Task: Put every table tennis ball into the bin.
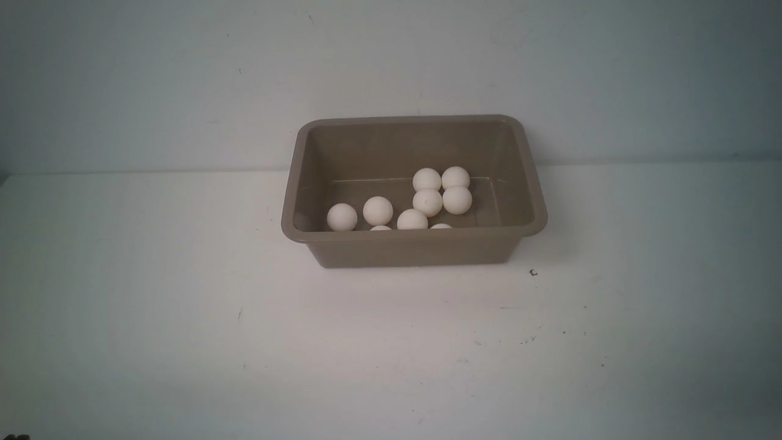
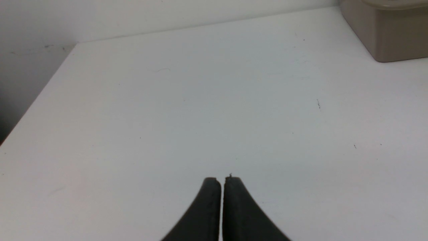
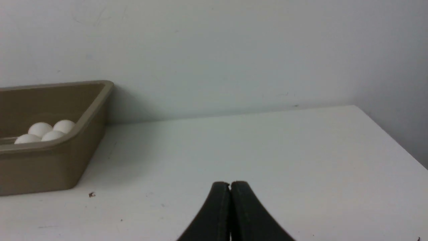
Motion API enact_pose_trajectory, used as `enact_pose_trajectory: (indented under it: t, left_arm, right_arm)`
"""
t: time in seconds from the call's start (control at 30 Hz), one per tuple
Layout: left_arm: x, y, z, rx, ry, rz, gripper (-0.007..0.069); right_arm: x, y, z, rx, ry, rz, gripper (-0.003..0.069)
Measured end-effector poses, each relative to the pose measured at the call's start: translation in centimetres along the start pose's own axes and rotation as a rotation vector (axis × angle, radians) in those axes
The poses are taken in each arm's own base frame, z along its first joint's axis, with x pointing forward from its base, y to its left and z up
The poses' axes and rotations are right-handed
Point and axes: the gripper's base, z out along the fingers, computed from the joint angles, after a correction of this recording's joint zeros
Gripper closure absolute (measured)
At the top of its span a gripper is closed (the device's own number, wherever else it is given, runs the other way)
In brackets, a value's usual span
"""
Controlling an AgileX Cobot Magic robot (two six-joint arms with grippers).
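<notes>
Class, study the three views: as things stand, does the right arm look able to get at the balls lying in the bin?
Probably yes. The bin is open-topped with nothing over it, and the table between it and the right gripper is bare. The balls sit below the rim, though, so it must come from above with its shut jaws opened.

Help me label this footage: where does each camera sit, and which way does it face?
Front: between the arms, facing the bin and its table tennis balls; no arm shows.
Left wrist: over the table, shut left gripper below, bin's corner at the edge.
Right wrist: shut right gripper; bin, balls, wall.
All three share the bin.
</notes>
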Motion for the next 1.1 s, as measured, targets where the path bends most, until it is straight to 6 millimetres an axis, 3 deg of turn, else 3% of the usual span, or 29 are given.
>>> enact_pose_trajectory:
  t: [1.1]
  left_arm:
    - [0.0, 0.0, 0.0, 0.000, 0.000, 0.000, 0.0629]
  right_arm:
    - [1.8, -0.2, -0.2, 0.027, 0.204, 0.026, 0.0676]
